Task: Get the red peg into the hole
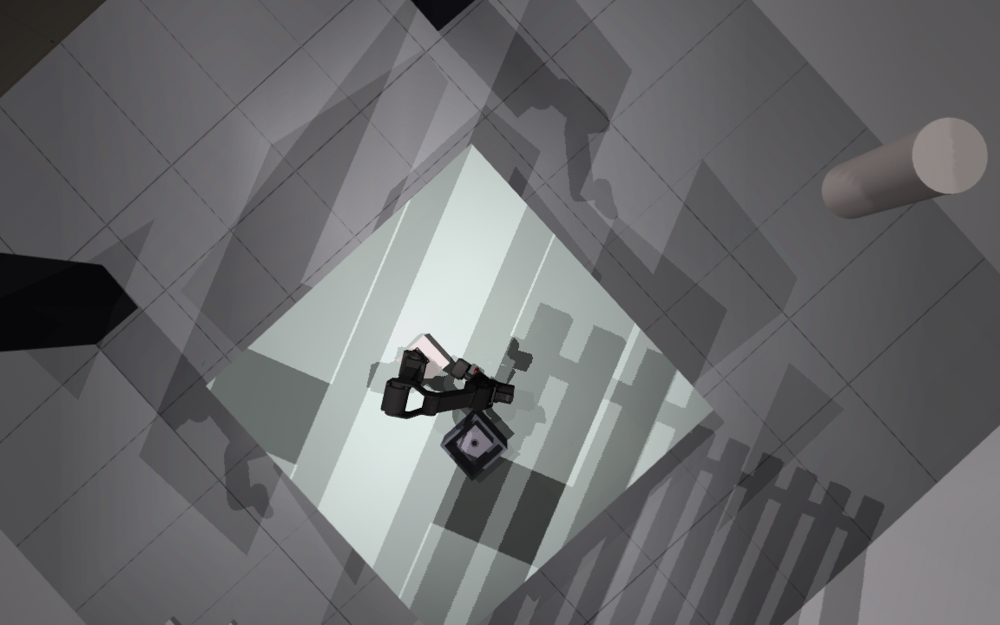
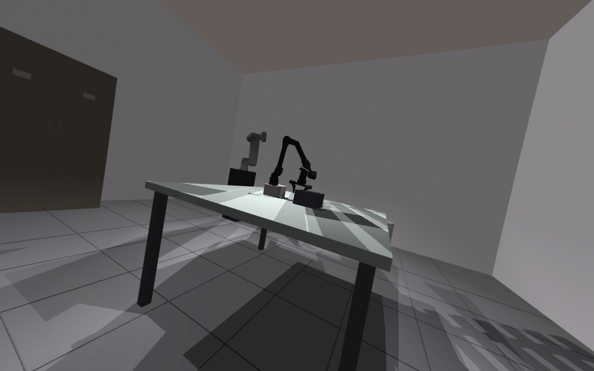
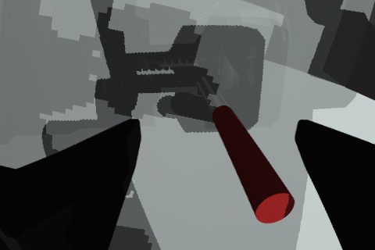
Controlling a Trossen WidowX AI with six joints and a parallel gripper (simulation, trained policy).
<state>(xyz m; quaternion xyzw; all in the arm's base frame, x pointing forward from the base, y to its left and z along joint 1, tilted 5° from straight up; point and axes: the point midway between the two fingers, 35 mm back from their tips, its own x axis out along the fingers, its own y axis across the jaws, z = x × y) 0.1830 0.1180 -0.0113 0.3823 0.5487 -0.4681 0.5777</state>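
The red peg (image 3: 247, 152) (image 1: 476, 368) stands upright in the wrist view, its bright red top nearest the camera. My gripper (image 3: 220, 129) (image 2: 300, 187) is open, with one black finger on each side of the peg and a gap to both; the peg is nearer the right finger. The open dark box (image 1: 454, 458) (image 2: 308, 198) stands beside the arm, outside the wrist view. Its pale bottom plate (image 1: 481, 444) shows a dark hole in the top view. The peg is not visible in the exterior view.
The arm stands on a pale block (image 1: 427, 351) (image 2: 274, 190) close to the peg and box. The light table (image 1: 472, 201) (image 2: 244, 205) carries them, with broad shadows across it. A second grey arm (image 2: 253, 152) stands beyond the table. A pale cylinder (image 1: 950, 155) stands off the table.
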